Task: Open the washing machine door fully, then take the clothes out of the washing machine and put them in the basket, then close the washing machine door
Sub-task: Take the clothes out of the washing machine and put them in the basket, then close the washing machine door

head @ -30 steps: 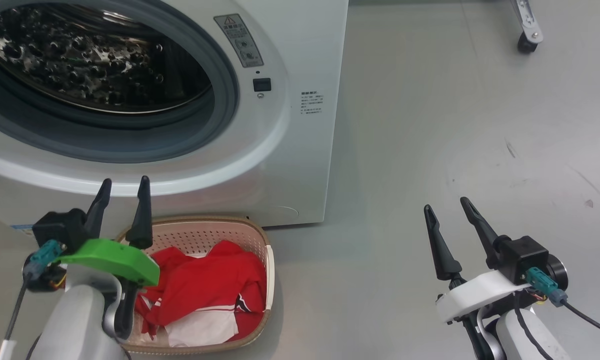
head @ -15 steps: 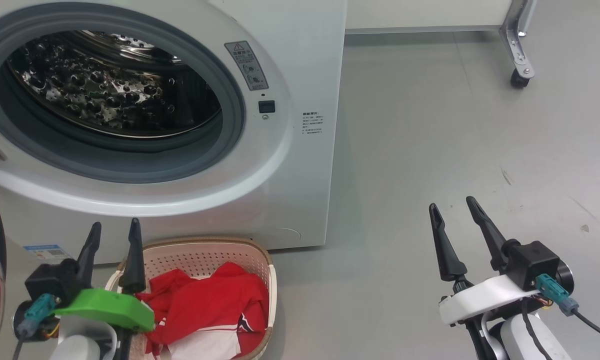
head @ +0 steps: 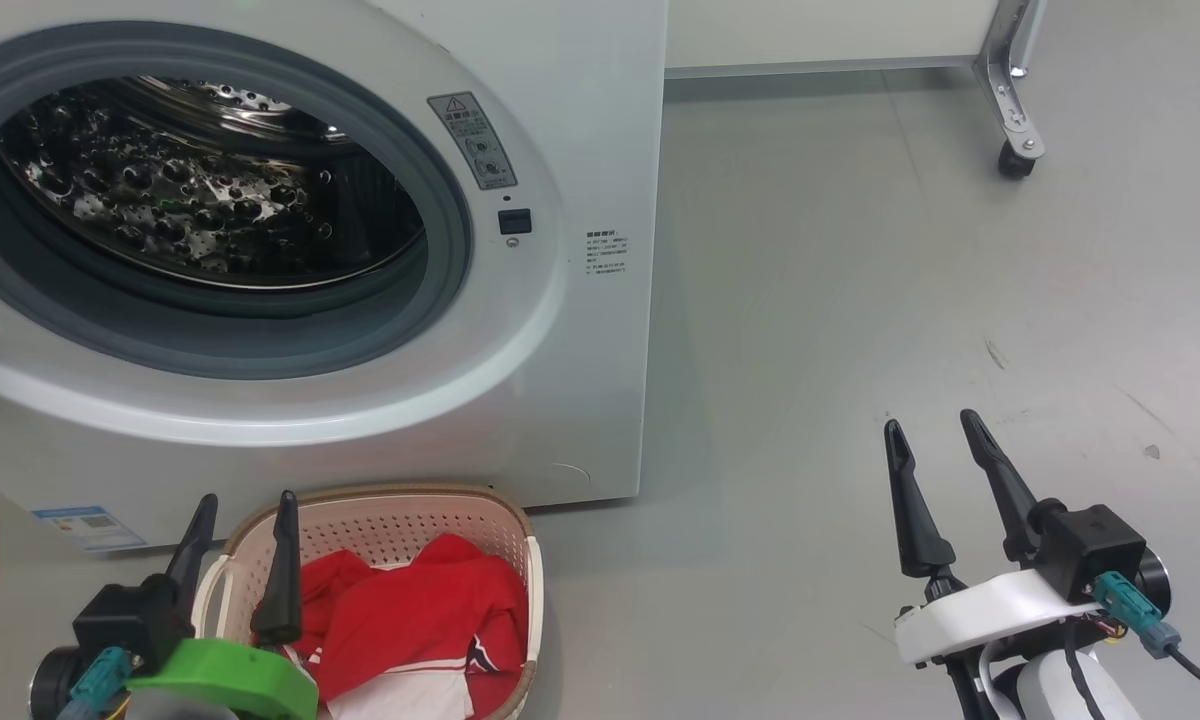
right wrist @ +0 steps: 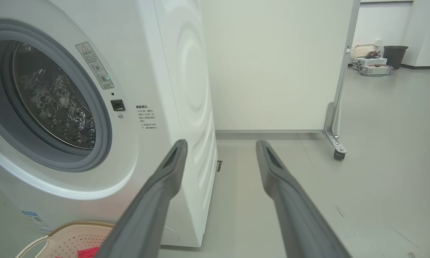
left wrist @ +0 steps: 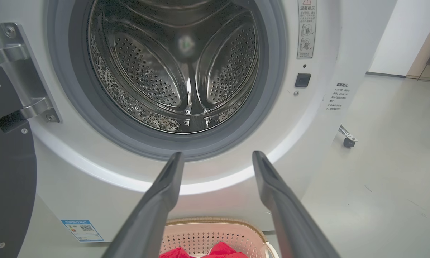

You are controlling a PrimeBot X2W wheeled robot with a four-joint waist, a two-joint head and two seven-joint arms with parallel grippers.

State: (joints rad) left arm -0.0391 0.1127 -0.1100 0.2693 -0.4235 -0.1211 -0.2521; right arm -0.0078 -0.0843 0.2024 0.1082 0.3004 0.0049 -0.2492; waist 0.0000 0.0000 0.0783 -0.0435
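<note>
The left gripper (head: pixel 245 500) has its two dark fingers spread wide with nothing between them. The right gripper (head: pixel 932 422) is spread wide and empty too. The red clothes (head: pixel 410 610) lie in the cream basket (head: pixel 400 510), just below the left jaws and a bit to their right. Straight ahead of those jaws is the washing machine (head: pixel 580 150), and its steel drum (left wrist: pixel 179 64) looks empty. The black washing machine door (left wrist: pixel 7 172) stands swung out, far to the left of the left jaws, on its metal hinge (left wrist: pixel 25 79).

So the job left seems to be shutting the door. That could go wrong in a few ways. The door is shiny and round, so a pushing finger could slip off it. If the push is too soft, the door may not click into the small black latch hole (head: pixel 514 221). A finger left near the grey rubber ring (head: pixel 450 260) could get pinched. The basket sits close under the drum mouth, so a low arm could bump it and tip the clothes out.

The floor (head: pixel 860 250) is smooth, grey and flat, with a few small dark marks near the right jaws. Past those jaws stands a white panel (right wrist: pixel 272 64) on a little wheel (right wrist: pixel 338 154). Far behind it is a black bin (right wrist: pixel 395 55).
</note>
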